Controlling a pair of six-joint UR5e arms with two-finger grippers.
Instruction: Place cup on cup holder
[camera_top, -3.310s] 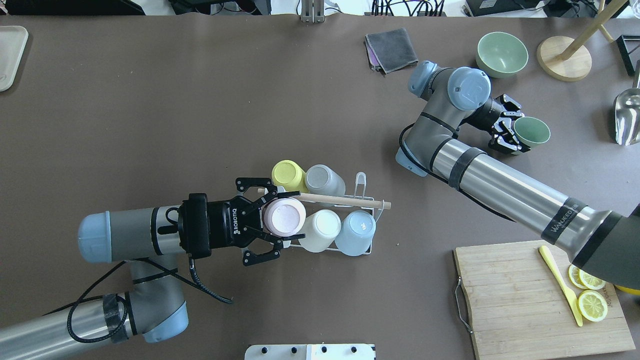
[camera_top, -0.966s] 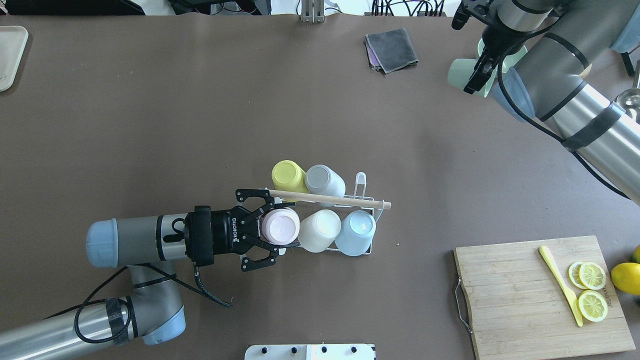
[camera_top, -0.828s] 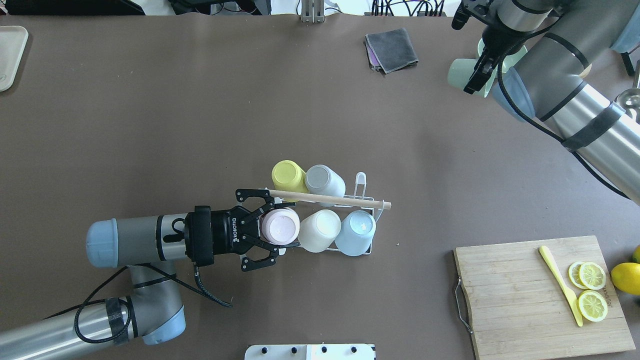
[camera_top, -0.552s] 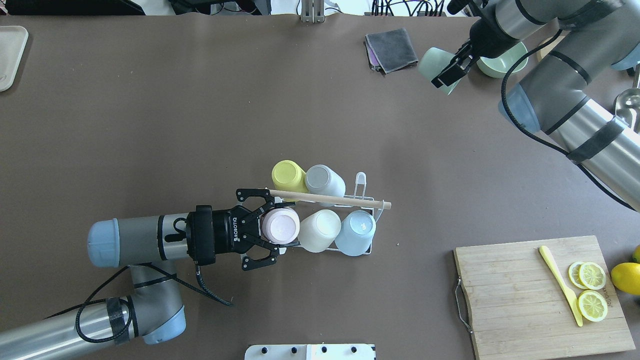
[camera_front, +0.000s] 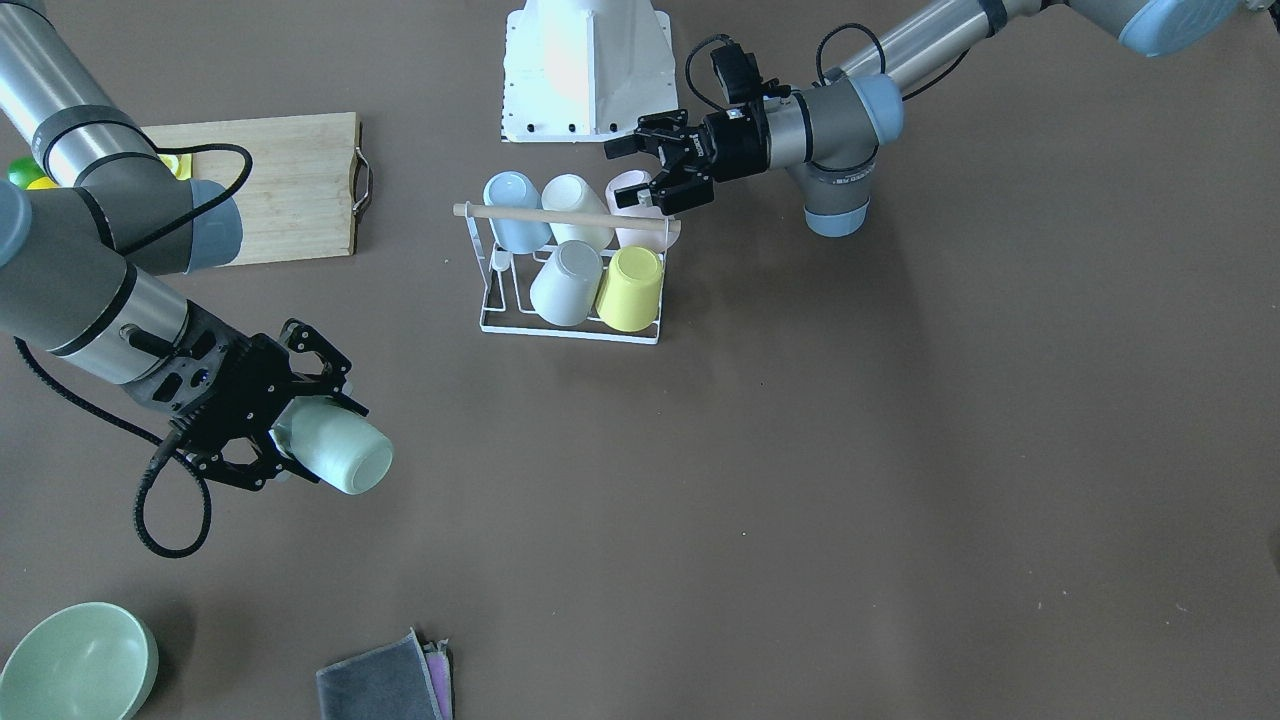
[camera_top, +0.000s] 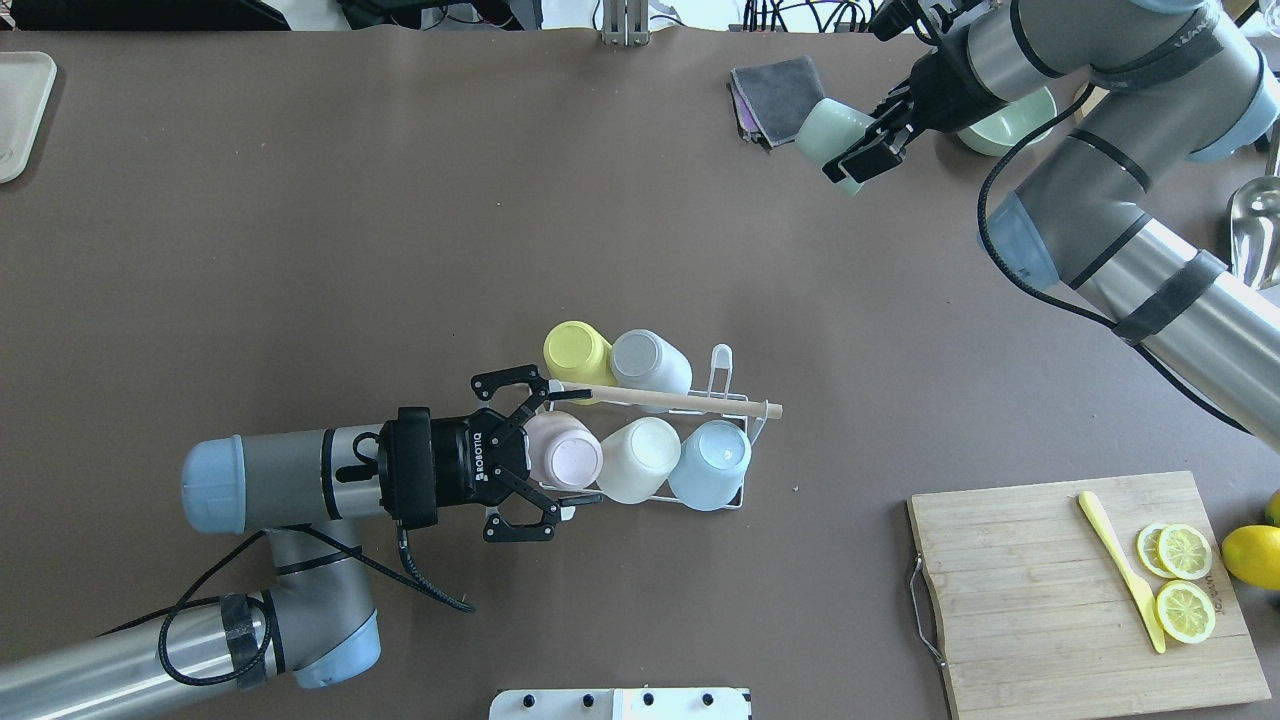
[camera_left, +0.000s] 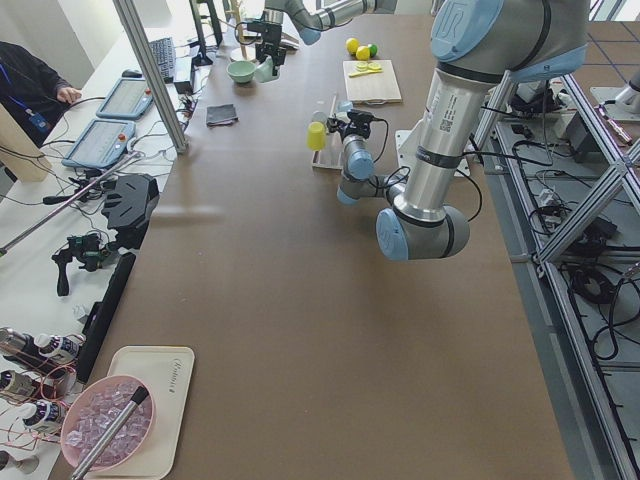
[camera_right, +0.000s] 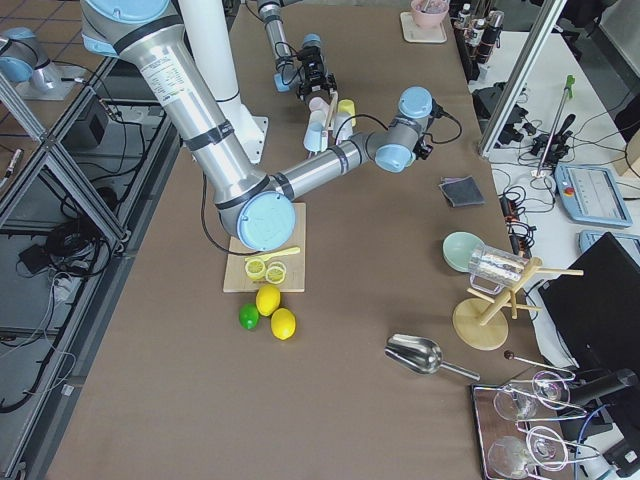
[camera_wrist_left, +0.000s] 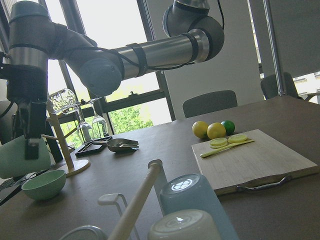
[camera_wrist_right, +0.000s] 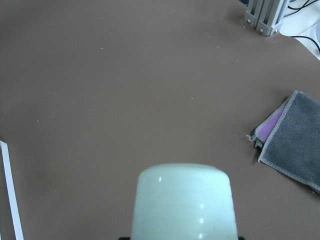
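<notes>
The cup holder, a white wire rack with a wooden rod, stands mid-table. It carries yellow, grey, white, blue and pink cups upside down. My left gripper is open, its fingers spread either side of the pink cup. My right gripper is shut on a pale green cup and holds it tilted in the air at the far right, near the cloth. The green cup fills the bottom of the right wrist view. One wire prong stands bare.
A folded grey cloth and a green bowl lie at the far right. A wooden cutting board with lemon slices and a yellow knife is at the near right. The robot base is in front of the rack.
My right arm lifted the green cup off the table and carried it left past the bowl toward the cloth. My left gripper set the pink cup on the rack and opened.
</notes>
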